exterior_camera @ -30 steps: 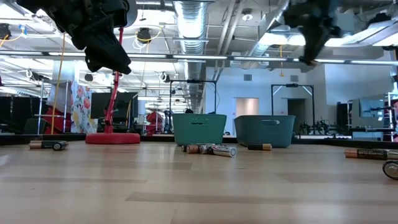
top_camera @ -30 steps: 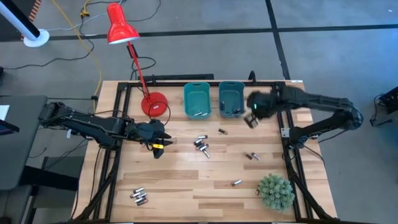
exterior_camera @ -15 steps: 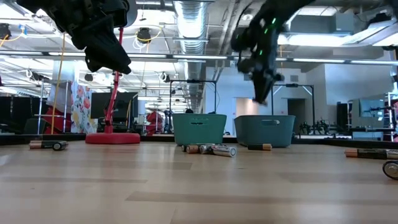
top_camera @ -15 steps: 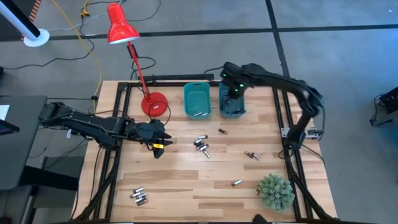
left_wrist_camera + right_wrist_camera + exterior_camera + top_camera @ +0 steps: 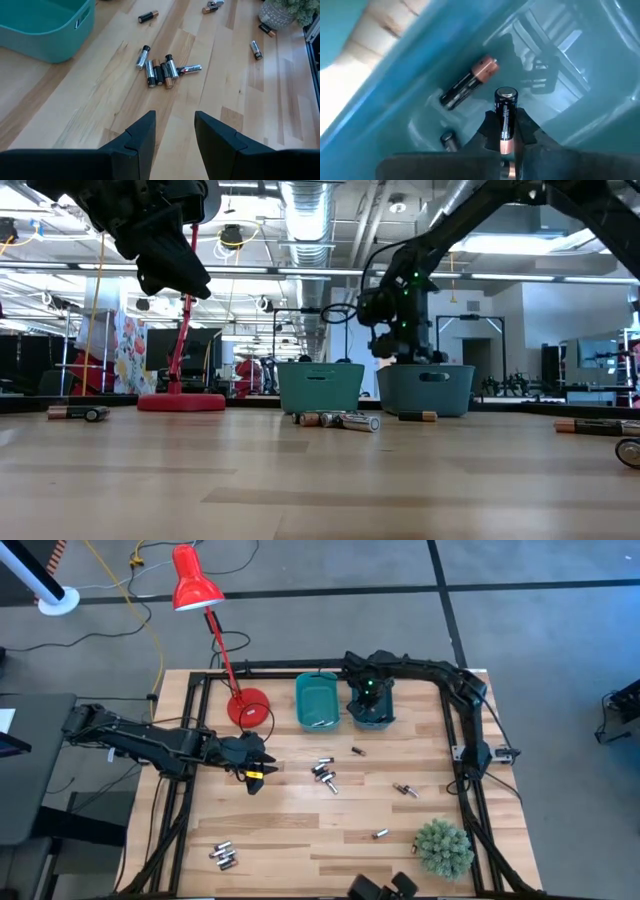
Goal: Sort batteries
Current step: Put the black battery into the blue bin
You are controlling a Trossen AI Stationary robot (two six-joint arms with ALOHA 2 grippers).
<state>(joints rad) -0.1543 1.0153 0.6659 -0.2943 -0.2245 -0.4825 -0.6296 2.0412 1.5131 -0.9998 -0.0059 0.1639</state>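
Observation:
My right gripper (image 5: 371, 698) points down into the right-hand teal bin (image 5: 385, 718) and is shut on a black-and-copper battery (image 5: 505, 117). On that bin's floor lie at least three more batteries (image 5: 469, 82). The left teal bin (image 5: 316, 700) stands beside it. My left gripper (image 5: 260, 773) hovers open above the table's left middle, its fingers (image 5: 145, 132) empty. A cluster of batteries (image 5: 323, 772) lies on the wood in front of it, and single cells (image 5: 404, 790) and a small group (image 5: 222, 856) are scattered about. My right gripper pinches the battery's copper end (image 5: 505, 142) between its two fingertips. The fingers come from above, pointing down, and the battery lies across them, with its black part and silvery end (image 5: 505, 93) sticking out to the side and up. It hangs clear of the bin's floor.
A red desk lamp (image 5: 195, 590) has its round base (image 5: 247, 708) left of the bins. A small green plant (image 5: 443, 847) stands at the near right corner. Black frame rails (image 5: 462, 755) run along the table's sides. Bare wood lies between the scattered cells.
My right gripper has swung from just to the right and in front of the bins toward the left and down, tipping to point downward, until it stands in the right-hand teal bin. It has stayed shut on the battery.

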